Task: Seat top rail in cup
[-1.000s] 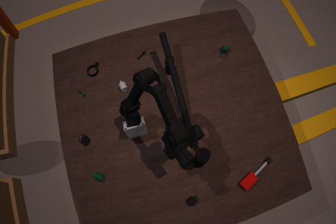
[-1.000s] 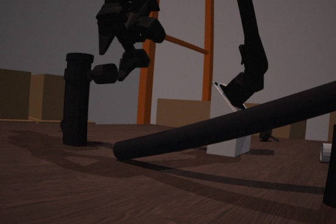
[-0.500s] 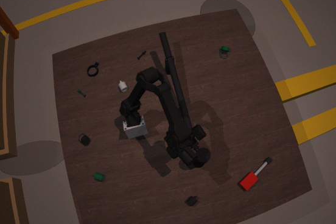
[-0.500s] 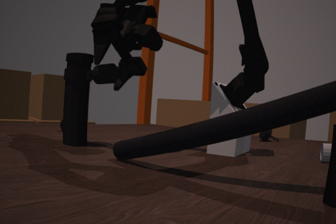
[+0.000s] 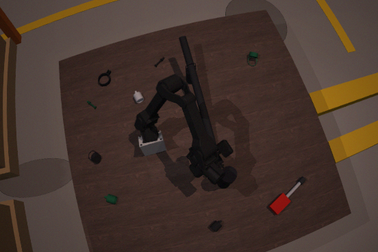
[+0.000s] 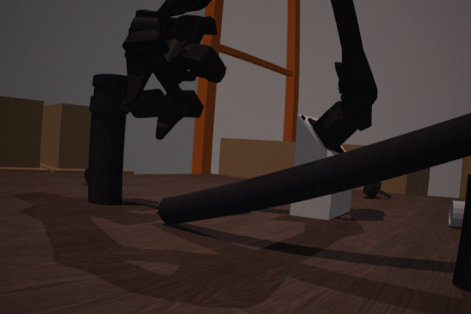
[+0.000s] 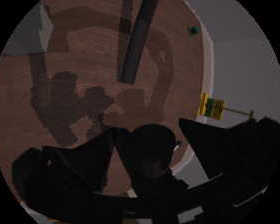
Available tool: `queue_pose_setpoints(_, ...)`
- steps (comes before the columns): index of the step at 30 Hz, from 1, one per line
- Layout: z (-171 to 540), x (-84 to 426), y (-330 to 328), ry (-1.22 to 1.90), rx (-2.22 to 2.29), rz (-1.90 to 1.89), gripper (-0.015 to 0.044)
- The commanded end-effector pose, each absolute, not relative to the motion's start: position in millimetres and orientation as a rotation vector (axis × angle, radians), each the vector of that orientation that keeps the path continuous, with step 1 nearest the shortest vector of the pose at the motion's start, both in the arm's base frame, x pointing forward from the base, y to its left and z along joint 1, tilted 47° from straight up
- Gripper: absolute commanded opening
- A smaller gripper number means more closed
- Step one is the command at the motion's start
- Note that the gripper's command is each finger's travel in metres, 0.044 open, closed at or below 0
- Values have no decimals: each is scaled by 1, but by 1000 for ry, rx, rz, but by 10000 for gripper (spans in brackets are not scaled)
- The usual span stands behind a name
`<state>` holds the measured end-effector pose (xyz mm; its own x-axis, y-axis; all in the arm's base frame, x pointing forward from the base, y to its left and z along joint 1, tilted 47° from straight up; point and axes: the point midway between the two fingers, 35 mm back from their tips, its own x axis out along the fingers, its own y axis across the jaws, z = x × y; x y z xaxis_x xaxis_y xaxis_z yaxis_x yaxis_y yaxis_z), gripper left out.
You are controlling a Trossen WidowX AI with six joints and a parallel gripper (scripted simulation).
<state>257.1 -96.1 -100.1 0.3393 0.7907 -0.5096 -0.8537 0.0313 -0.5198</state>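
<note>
The big post [image 6: 105,153] stands upright at the left in the exterior view, its post cap [image 5: 229,174] [image 6: 109,79] on top. The brace band [image 6: 107,103] is up near the cap, with the rail-end cup [image 7: 153,139] hanging sideways from it. My open gripper [image 6: 147,117] [image 7: 150,126] is at the cup, one finger on each side of it; contact cannot be told. The rail [image 5: 200,96] [image 6: 299,180] [image 7: 137,45] slopes through the loop cap [image 5: 186,68], its cut end [image 6: 167,212] low at the table, outside the cup and away from my fingers.
The white arm base [image 5: 153,147] [image 6: 313,187] stands beside the rail. A smaller post [image 6: 463,234] is at the far right. Loose on the table [image 5: 164,208] are a white cup [image 5: 138,97], a black ring clamp [image 5: 104,79], a red block [image 5: 280,203] with a white handle, and several small fittings.
</note>
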Motion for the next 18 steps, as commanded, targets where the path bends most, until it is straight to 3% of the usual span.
queue_pose_setpoints(1,-101,257,-93,86,-867,1266,361)
queue_pose_setpoints(12,-101,257,-93,86,-867,1266,72)
queue_pose_setpoints(18,-101,259,-92,105,-858,1260,0)
